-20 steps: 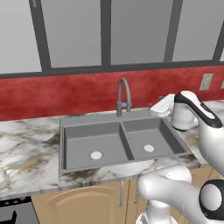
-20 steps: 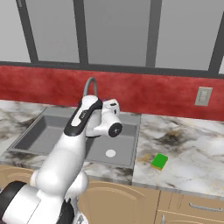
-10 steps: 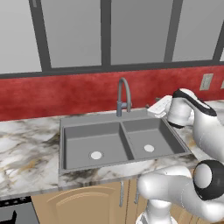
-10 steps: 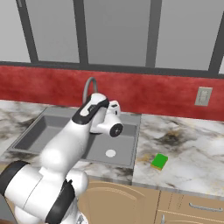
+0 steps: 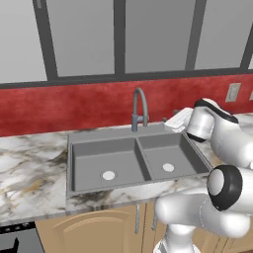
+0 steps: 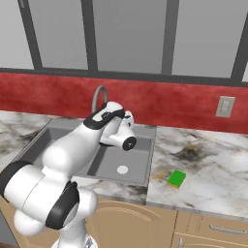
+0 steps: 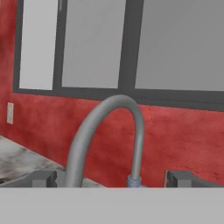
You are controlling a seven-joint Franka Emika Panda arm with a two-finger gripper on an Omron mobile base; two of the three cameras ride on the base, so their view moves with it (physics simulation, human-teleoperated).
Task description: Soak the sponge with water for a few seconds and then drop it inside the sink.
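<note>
The marbled counter crosses the middle of both base views, with the sink at the centre of the left base view and its arched faucet just above. Since the earlier frames the arm has swung further toward the faucet, which fills the centre of the hand view. The gripper stands wide, its fingertips at the bottom edge holding nothing. The sponge lies unmoved on the counter, lower right of the right base view, near the sink's rim.
</note>
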